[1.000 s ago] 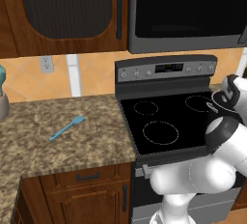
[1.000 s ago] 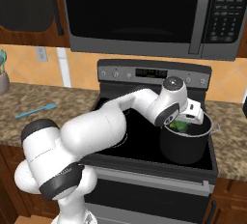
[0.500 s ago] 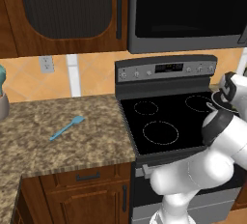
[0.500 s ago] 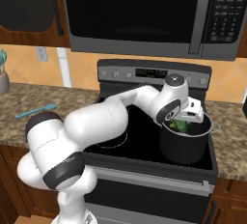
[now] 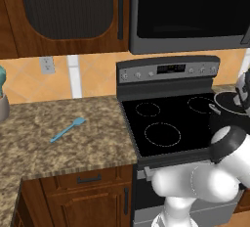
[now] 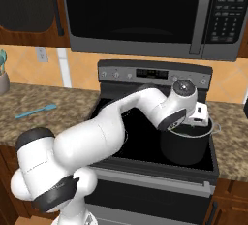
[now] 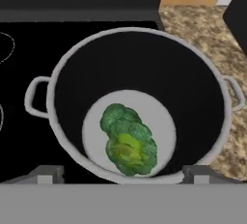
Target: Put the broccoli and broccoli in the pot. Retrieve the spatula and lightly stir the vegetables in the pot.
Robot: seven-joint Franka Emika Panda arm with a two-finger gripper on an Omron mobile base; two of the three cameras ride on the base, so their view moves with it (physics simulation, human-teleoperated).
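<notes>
My fingers [image 6: 199,122] hang over the pot [image 7: 140,102]; I cannot tell how wide they are. Broccoli [image 7: 129,140] lies inside. The spatula [image 5: 68,129] waits mid-bench, so I think stirring is left.

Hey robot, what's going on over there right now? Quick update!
Tool above the pot, open or shut unclear. Broccoli lying on the pot's floor. Spatula on the counter left of the stove, untouched. Nothing around it.
</notes>
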